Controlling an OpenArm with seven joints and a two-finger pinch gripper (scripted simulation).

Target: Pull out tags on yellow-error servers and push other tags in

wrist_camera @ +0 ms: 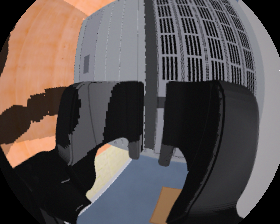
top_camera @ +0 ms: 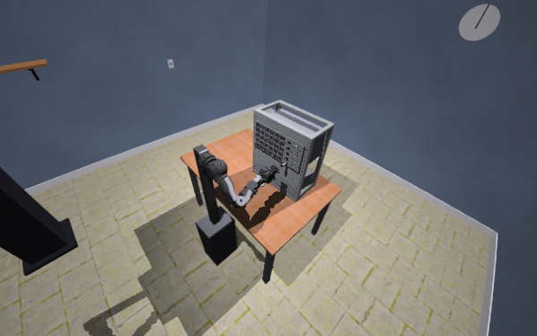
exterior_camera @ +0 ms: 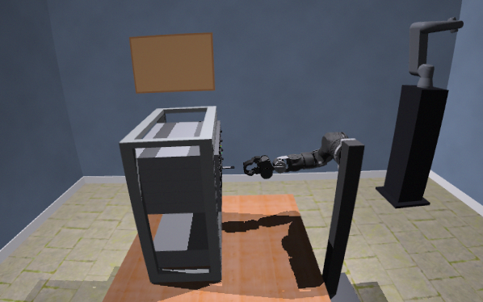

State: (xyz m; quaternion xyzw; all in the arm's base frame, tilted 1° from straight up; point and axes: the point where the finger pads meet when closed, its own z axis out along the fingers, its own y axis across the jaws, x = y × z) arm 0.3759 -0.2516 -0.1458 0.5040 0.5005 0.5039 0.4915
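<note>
The grey server rack [top_camera: 291, 148] stands on the orange table [top_camera: 262, 198], its front panel facing my arm. It also shows from the side in the exterior view [exterior_camera: 175, 190]. A thin information tag [exterior_camera: 228, 166] sticks out of the rack's front at mid height. My gripper [exterior_camera: 249, 166] hangs a short way in front of the tag's tip, apart from it. In the wrist view the fingers stand nearly shut with a narrow gap and nothing between them. Small lights on the front panel [top_camera: 294, 150] are too small to tell colours.
My arm's black pedestal [top_camera: 215, 234] stands on the floor by the table's near edge and shows as a tall post [exterior_camera: 342, 214] in the exterior view. A second dark stand [exterior_camera: 413, 141] is at the far right wall.
</note>
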